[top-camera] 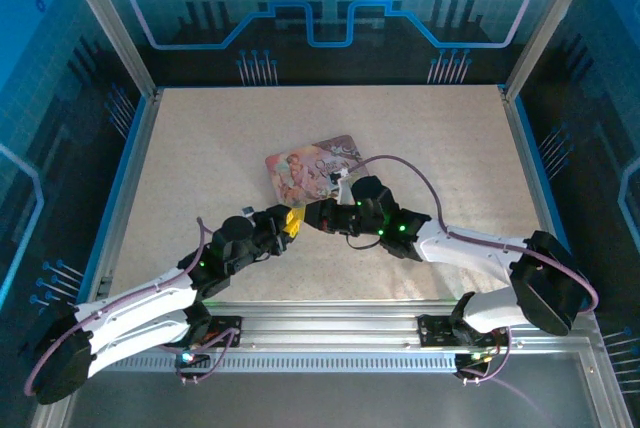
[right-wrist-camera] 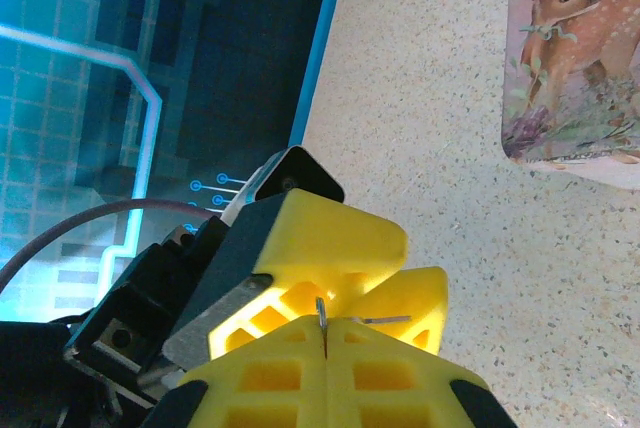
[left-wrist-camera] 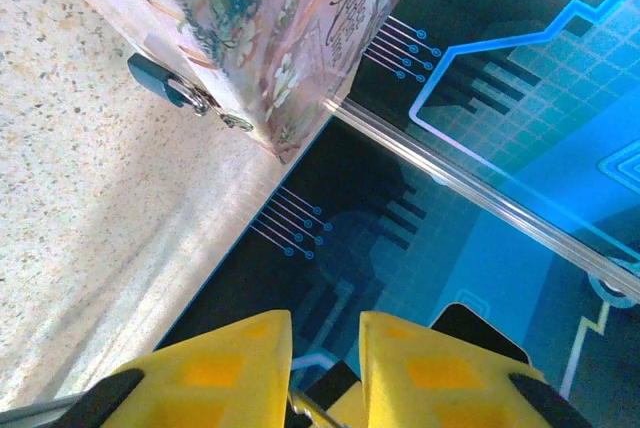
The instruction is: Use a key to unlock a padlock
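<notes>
Look for the padlock [left-wrist-camera: 155,78] at the side wall of the pink tin [left-wrist-camera: 270,28], hooked by its shackle into the latch there, a little past the middle of the table [top-camera: 200,148] toward the far edge. Expect a small, hard body, rather heavy for its size and likely to swing on the shackle when pushed. Better to grip it across the two flat faces of the body, not at the thin loop. Judge the long axis as running from shackle to body, with the body turned away from the tin wall. Cannot make out the keyhole, probably at that free end.

Look for the key [right-wrist-camera: 321,314] pinched in the right gripper [right-wrist-camera: 326,348], yellow pads pressed together on it, just on the near side of the tin. Treat as thin, stiff, smooth and very light, so easy to slip or twist between soft pads. Best to hold at the wide head and leave the blade free. Note the short sliver standing out of the seam between the pads, long axis along the fingers, pointing at the left gripper [left-wrist-camera: 325,333] and so roughly toward the left edge of the table. See that gripper's fingers apart by a narrow gap, tip to tip with the right one. Cannot tell whether anything sits in the gap.
</notes>
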You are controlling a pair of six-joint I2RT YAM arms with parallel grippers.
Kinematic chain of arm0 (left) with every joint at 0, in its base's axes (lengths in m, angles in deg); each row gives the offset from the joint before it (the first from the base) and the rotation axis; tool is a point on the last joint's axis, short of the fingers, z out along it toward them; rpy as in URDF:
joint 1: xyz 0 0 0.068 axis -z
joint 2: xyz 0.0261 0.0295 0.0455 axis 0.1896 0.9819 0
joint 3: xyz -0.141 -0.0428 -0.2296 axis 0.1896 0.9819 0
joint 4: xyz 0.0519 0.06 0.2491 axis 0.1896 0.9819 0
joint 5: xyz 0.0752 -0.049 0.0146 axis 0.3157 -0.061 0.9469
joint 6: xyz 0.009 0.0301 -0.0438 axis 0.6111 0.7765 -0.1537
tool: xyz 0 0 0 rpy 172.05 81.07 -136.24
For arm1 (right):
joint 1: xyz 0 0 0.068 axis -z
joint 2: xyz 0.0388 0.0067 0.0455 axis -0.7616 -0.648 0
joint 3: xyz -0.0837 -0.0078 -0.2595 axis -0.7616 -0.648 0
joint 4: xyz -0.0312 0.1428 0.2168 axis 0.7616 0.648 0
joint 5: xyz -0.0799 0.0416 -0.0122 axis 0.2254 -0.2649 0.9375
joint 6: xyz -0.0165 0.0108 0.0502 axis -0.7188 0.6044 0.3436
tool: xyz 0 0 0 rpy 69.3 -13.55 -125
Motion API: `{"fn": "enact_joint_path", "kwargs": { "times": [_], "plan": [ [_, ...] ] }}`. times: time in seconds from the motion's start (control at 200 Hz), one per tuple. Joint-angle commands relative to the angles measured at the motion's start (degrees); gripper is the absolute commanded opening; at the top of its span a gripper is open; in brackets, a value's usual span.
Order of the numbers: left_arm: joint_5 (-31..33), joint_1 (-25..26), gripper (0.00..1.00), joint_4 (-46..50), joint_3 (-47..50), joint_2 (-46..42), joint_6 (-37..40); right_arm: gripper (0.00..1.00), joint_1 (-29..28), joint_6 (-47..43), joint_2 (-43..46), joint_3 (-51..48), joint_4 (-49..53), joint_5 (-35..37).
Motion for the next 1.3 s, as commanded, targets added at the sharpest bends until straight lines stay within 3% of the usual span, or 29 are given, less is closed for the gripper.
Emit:
{"fn": "enact_joint_path", "kwargs": {
  "times": [0.0, 0.35, 0.445, 0.515, 0.705, 0.9, 1.045, 1.296],
  "plan": [
    [1.4, -0.3, 0.22, 1.0, 0.8, -0.8, -0.8, 0.0, -0.2, 0.3, 1.3, -1.0, 0.4, 0.4],
    [2.0, -0.2, 0.0, 1.6, 0.9, -1.0, -0.5, 0.0, -0.1, 0.3, 1.4, -1.6, 0.1, 0.4],
    [2.0, -0.3, 0.0, 2.2, 0.5, -1.0, 1.1, 0.0, 0.1, 0.3, 1.5, -1.9, 0.0, 0.4],
    [2.1, -0.2, 0.0, 3.6, -0.4, -1.0, 4.0, 0.12, 0.3, 0.2, 1.6, -2.2, -0.2, 0.5],
    [4.7, -0.3, 0.0, 6.9, -4.8, -1.0, 19.9, 0.3, 2.0, -1.7, 4.4, -5.2, -2.6, 0.9],
    [5.5, -0.3, 0.0, 9.5, -11.8, -0.2, 44.2, 0.47, 5.8, -4.8, 9.4, -9.3, -4.8, -0.6],
    [4.7, 1.2, 0.0, 4.1, -13.9, 0.9, 59.7, 0.59, 8.7, -5.7, 12.9, -13.2, -12.2, -2.7],
    [2.9, 4.0, 0.0, -12.2, -13.8, 2.8, 72.4, 0.73, 9.6, -6.4, 15.4, -14.9, -26.0, -5.9]
  ]
}}
